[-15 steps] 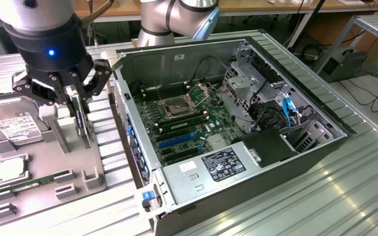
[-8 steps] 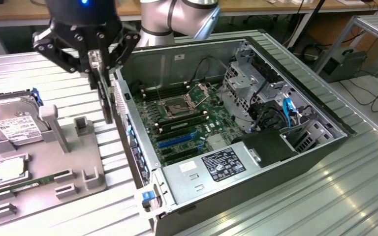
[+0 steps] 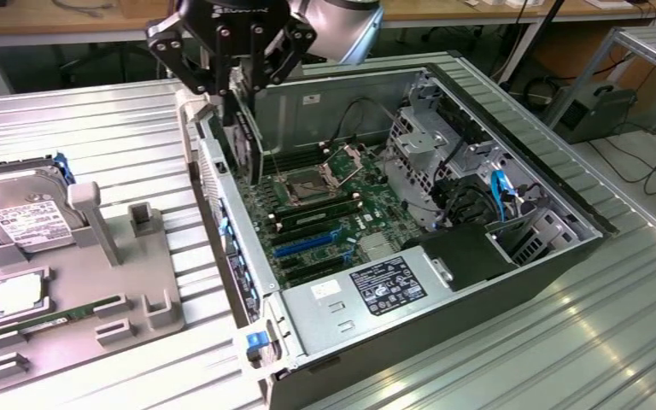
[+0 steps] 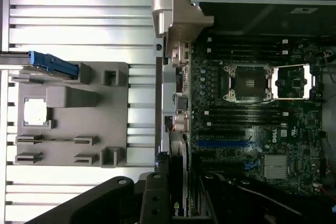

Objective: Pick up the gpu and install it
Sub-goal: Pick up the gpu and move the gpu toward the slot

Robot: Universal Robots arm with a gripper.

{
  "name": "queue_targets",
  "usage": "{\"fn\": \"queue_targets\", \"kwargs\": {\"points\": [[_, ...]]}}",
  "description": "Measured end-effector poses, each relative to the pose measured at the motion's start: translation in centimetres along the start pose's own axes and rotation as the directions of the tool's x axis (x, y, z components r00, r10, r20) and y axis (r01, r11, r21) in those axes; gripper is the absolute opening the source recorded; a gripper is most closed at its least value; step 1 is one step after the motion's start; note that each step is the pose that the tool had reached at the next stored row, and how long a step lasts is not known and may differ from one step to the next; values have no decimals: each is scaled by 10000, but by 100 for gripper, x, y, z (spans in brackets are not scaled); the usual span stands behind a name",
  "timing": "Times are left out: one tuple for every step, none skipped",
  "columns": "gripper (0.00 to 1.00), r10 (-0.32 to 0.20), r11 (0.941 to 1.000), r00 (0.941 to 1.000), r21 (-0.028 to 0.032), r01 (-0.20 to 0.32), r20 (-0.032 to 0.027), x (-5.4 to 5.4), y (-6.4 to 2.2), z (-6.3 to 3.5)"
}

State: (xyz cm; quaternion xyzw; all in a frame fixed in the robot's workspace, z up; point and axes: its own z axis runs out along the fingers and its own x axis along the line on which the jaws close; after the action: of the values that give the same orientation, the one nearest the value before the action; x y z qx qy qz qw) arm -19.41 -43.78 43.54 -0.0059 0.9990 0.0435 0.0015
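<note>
- The gpu (image 3: 240, 128) hung upright and edge-on in the gripper (image 3: 235, 81), just inside the rear wall of the open computer case (image 3: 511, 111).
- On my wrist feed the gpu (image 4: 177, 208) showed as a thin dark strip with a green logo on it, running between the two black fingers (image 4: 152, 198).
- The gripper (image 4: 181, 187) was clenched on the card's upper part, one finger on each flat face.
- The card's lower end reached down toward the motherboard (image 3: 328, 213); I could not tell whether it touched the board.
- The blue expansion slots (image 3: 305, 243) lay further along the board, apart from the card and nearer the power supply (image 3: 385, 286).
- The CPU socket (image 3: 303, 190) sat open in the middle of the board, with dark memory slots on either side of it.
- The case lay on its side on the ribbed metal table (image 3: 100, 137), its open side up.
- Toward the exterior view's left stood a grey parts tray (image 3: 134, 299), just beside the case.
- On that tray I saw a silver hard drive (image 3: 14, 209) with a white label, a square processor chip (image 3: 18, 295) and a thin green RAM stick (image 3: 43, 320).
</note>
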Motion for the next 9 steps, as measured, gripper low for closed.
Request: {"fn": "queue_targets", "kwargs": {"points": [[26,1,10000,10000,-10,-1,-13,-47,-1,0],[26,3,10000,10000,-21,-3,-26,-93,-1,0],[26,5,10000,10000,-32,-5,-43,-138,-2,2],[26,7,10000,10000,-51,-7,-78,-238,-4,9],[26,9,10000,10000,-58,-9,-93,-282,-4,14],[26,9,10000,9999,-63,-10,-111,-337,-6,21],[26,11,10000,9999,-65,-12,-125,-387,-7,28],[26,12,10000,9999,-66,-13,-136,-432,-8,35],[26,14,10000,9999,-67,-15,-148,-493,-10,46]]}}
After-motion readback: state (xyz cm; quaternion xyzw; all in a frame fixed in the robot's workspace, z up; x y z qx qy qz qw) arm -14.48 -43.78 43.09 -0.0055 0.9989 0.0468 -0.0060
